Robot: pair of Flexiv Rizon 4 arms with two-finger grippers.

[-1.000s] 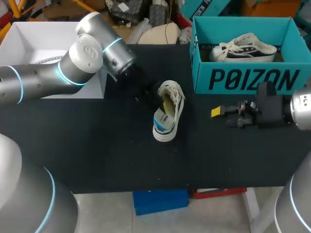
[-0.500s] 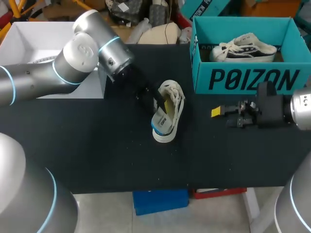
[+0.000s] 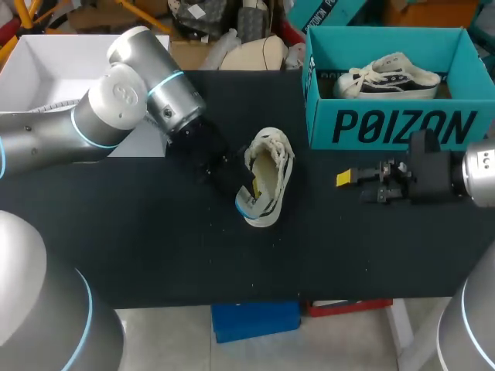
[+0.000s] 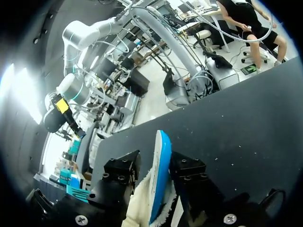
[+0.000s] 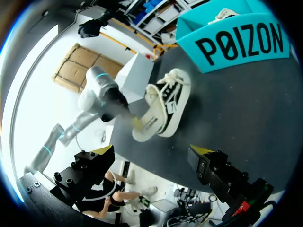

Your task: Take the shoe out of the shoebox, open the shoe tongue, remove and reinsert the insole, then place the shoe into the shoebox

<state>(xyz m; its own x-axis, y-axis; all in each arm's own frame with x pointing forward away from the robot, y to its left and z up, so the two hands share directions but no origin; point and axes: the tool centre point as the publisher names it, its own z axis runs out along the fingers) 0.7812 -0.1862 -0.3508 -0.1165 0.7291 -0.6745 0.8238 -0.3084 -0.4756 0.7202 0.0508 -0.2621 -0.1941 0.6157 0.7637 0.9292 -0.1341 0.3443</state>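
On the near half of the desk point(image 3: 155, 255), the left end effector point(image 4: 157, 166) is closed on the insole point(image 4: 162, 144), with one finger on each side of its thin blue edge. It has pulled back toward its own side since a moment ago, and the insole has come with it. Before, the insole lay inside the shoe point(image 3: 272, 162), and now its end sticks out at the heel. I think the take-out step is still under way, and putting the insole back comes next. The shoe lies in the middle of the desk and has moved only a little. To its right, well apart, the right end effector point(image 5: 151, 158) has not moved; its fingers are wide open and hold nothing. Farthest away stands the shoebox point(image 3: 387, 127), with a second shoe point(image 3: 390, 77) inside it. From above, the left arm hides its own fingers, so I cannot tell how much of the insole is still inside the shoe. The tongue is hard to make out. The shoebox wall hides the lower part of the second shoe.
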